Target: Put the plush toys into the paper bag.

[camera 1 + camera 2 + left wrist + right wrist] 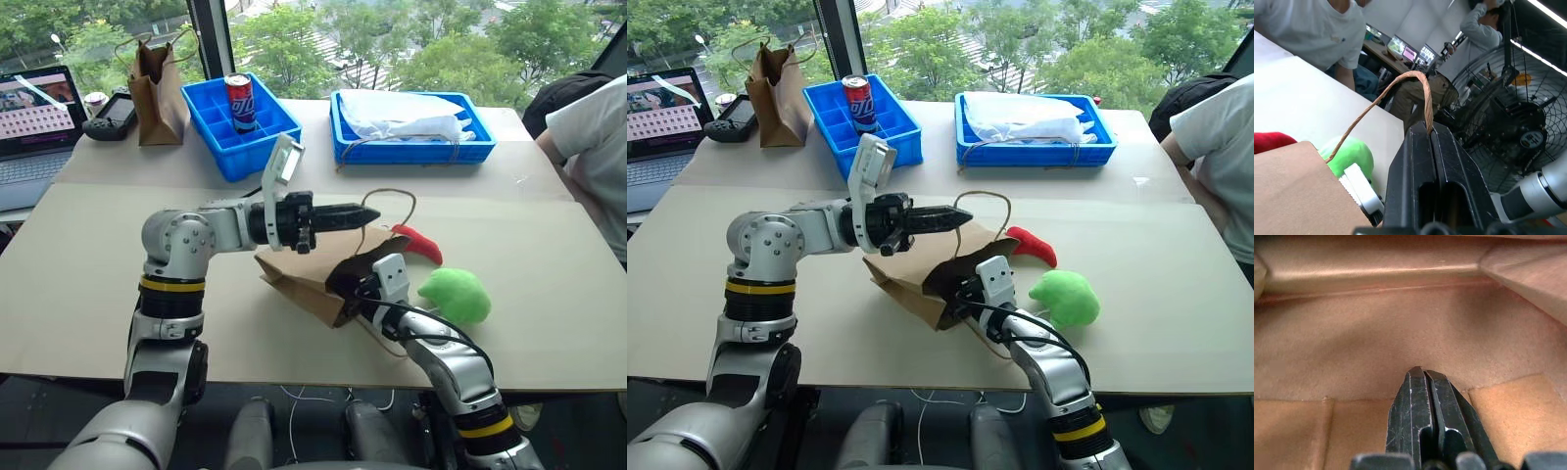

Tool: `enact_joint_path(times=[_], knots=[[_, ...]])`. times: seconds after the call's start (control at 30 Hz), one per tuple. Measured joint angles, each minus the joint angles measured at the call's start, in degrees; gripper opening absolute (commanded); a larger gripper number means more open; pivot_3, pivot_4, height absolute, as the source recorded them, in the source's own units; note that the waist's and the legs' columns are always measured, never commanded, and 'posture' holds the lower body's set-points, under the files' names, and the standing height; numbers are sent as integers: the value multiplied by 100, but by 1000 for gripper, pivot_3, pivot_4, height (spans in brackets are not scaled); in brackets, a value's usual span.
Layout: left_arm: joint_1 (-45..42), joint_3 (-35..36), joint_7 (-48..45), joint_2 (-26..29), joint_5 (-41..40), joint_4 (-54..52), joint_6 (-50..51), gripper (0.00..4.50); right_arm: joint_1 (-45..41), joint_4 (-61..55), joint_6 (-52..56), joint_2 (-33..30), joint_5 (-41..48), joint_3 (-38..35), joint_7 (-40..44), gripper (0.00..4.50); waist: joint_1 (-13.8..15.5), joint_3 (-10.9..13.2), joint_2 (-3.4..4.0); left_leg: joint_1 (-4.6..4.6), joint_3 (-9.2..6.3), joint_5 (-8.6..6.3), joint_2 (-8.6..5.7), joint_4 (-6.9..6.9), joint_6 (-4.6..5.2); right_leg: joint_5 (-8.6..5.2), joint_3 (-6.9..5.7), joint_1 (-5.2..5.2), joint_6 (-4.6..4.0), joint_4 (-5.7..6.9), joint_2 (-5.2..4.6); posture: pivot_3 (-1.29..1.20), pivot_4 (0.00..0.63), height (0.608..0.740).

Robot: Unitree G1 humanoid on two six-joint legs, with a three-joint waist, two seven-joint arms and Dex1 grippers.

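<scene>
While the bag [312, 277] lies on its side on the table [88, 274] with its mouth turned toward the robot's right, the left fingers [370, 214] are pressed together on one of its twine handles [1415, 83], the loop rising out of their tips. The handle is pinched right at the fingertips, above the bag's upper edge, and the fingers point level across the table toward the right.

Right fingers [1422, 374] are shut with nothing between them and reach inside the bag's mouth; brown paper surrounds them, and their tips lie close to the inner wall, whether touching it I cannot tell.

Both toys lie on the table outside the bag, just past its mouth on the right. Chili [421, 242] sits at the far side, close to the bag's rim. Green plush [457, 294] lies nearer, just beside the right wrist, apart from the fingers.
</scene>
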Motion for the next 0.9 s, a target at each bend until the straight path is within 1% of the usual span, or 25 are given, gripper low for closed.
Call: enact_joint_path(times=[0.1,0.2,0.27,0.57,0.67,0.9], knots=[[-367,224,199,32,-133,77,43,0,-105,137,-101,-91,-278,144,165,26,-35,0,-1,13,0,0,1,-2,-1,-2,1,8,2,0,2,0,150,689],[-627,248,225,157,-259,52,113,0,-180,183,-115,-132,-483,239,220,26,-46,0,-1,29,1,-1,1,-5,-1,-3,3,22,4,0,2,0,150,689],[-663,237,222,188,-287,34,114,0,-203,203,-114,-141,-552,264,252,26,-45,0,-1,42,1,-1,1,-5,-2,-3,3,36,5,0,2,0,150,689],[-1006,-14,48,289,-345,-251,111,0,-377,144,160,-194,-892,338,312,26,-41,0,-1,47,2,-1,1,-5,-2,-5,5,40,7,-1,2,0,150,689],[-1072,7,72,318,-417,-240,112,0,-394,78,316,-193,-931,326,301,26,-31,0,-1,47,2,-1,0,-5,-2,-5,5,42,8,-3,2,0,150,689],[-1071,10,67,637,-329,-223,-63,0,-412,-68,672,-243,-1006,313,217,26,-12,0,-1,47,1,-1,0,-5,-3,-6,4,47,8,-11,2,0,150,689]])
